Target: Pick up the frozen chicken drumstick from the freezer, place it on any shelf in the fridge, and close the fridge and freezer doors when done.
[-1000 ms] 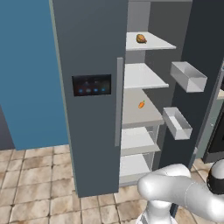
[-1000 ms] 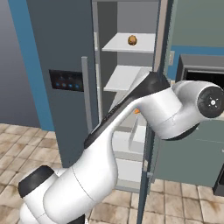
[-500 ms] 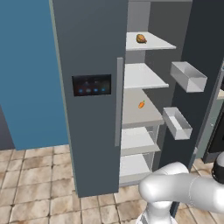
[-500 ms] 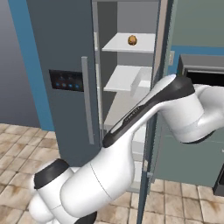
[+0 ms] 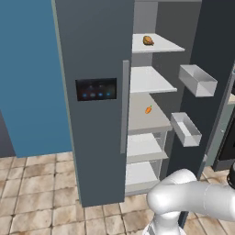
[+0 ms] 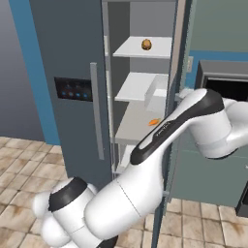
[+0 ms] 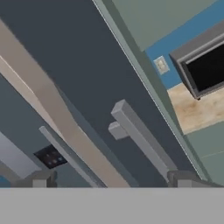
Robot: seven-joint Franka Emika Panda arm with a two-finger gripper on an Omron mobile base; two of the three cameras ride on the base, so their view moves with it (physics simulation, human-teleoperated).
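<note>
Rising at the bottom of the hand view, the gripper (image 7: 111, 179) shows its two dark fingertips (image 7: 40, 179) set far apart, at lower left and lower right, with nothing between them: the jaws stand wide and hold nothing. Just above them, mid-frame, a pale grey bar handle (image 7: 142, 138) runs diagonally across the dark grey face of the plain fridge door (image 7: 87, 74). At lower left of that view sits a small black panel (image 7: 50, 157) with blue lights; no writing on it can be read.

Farther off, in the left base view, the freezer door (image 5: 92, 46) with its blue-lit panel fills the centre, and the fridge column stands open to its right, two grey door bins (image 5: 197, 80) hanging on the open door at right. The frozen chicken drumstick (image 5: 148, 40) lies on the topmost shelf (image 5: 160, 45) at upper centre, well apart from the jaws. A small orange piece (image 5: 148, 109) lies on a lower shelf, mid-frame.

In the right base view the drumstick (image 6: 146, 44) sits at top centre, above the white arm (image 6: 160, 140).
</note>
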